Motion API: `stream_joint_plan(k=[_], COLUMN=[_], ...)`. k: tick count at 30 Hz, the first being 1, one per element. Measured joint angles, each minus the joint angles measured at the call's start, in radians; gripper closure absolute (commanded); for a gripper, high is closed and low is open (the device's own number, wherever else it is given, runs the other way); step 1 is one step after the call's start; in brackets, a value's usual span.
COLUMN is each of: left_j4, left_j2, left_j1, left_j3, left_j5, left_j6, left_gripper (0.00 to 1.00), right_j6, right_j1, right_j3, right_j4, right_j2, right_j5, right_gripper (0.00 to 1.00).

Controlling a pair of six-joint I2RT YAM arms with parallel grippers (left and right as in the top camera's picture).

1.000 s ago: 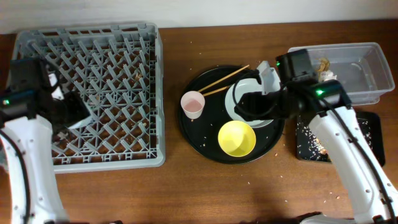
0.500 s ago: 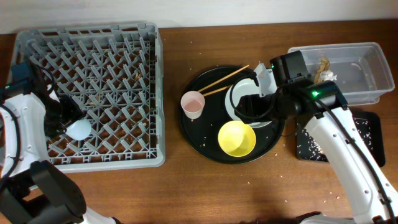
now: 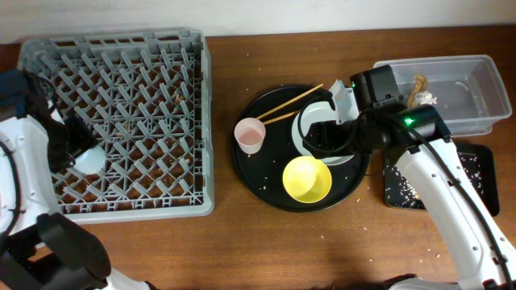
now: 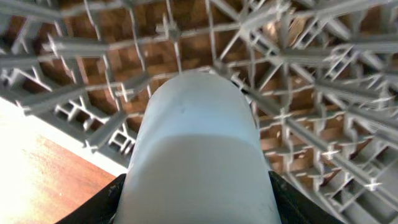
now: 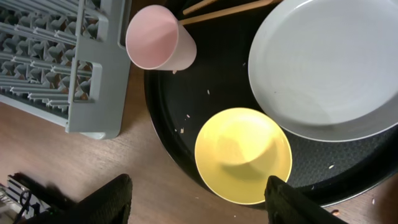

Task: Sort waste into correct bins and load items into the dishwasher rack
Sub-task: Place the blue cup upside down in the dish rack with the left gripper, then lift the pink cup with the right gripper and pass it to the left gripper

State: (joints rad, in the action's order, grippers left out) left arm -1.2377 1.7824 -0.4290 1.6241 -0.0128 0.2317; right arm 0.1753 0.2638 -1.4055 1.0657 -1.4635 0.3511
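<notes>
Rack [image 3: 121, 121] first, since that is where trouble could start. The left gripper [image 3: 74, 151] has its fingers closed on either side of a pale cup [image 4: 196, 143], which sits in the left part of the rack, a few pegs in from the outer wall. I can't tell whether it rests on the tines yet. I'd guess that, let go here, it could tip over or wedge crooked between pegs.

Over the black tray [image 3: 258, 181] the right gripper [image 5: 202, 202] hangs spread wide with nothing in it, above the white plate [image 5: 329, 68] and yellow bowl [image 5: 242, 155]. Coming down there, a finger could clip the bowl's rim and shove it. The pink cup [image 5: 155, 40] stands near the tray's edge beside the chopsticks [image 3: 290, 101]. A nudge might topple it or set the sticks rolling.
</notes>
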Motion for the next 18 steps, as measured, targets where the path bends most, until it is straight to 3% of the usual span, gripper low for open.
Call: stream_joint_plan(k=[2,3,4,9,10,13,15,18], left_j4=[0.045,0.061,0.069,0.006,-0.023,-0.126,-0.129,-0.142], left_j2=[0.0,0.002,0.005,0.01,0.011,0.006,-0.014,-0.058], left_j1=[0.0,0.0,0.0,0.0,0.0,0.001,0.021,0.072], left_j3=[-0.066,-0.11,-0.144,-0.094,-0.052,0.116,0.137,0.137], left_j5=[-0.005,-0.006,-0.006,0.053,0.083,0.28,0.478,0.702], left_j6=[0.0,0.0,0.0,0.0,-0.008,-0.127,-0.263,-0.38], left_gripper=[0.4,0.21,0.09,0.08,0.16,0.17,0.17,0.17], right_j6=[0.0,0.0,0.0,-0.021,-0.027,-0.034,-0.04,-0.037], right_j1=[0.0,0.0,0.0,0.009,0.027,0.098,0.139,0.163], right_j3=[0.0,0.0,0.0,0.001,0.001,-0.001,-0.002,0.0], right_j4=[0.0,-0.002,-0.003,-0.207,-0.262,-0.341,-0.405,-0.507], right_j2=[0.0,0.0,0.0,0.0,-0.004,-0.087,-0.23,-0.39], right_j5=[0.0,-0.003,-0.003,-0.01,-0.011,-0.014,-0.016,-0.023], right_gripper=[0.3,0.3,0.29,0.27,0.32,0.39,0.45,0.47])
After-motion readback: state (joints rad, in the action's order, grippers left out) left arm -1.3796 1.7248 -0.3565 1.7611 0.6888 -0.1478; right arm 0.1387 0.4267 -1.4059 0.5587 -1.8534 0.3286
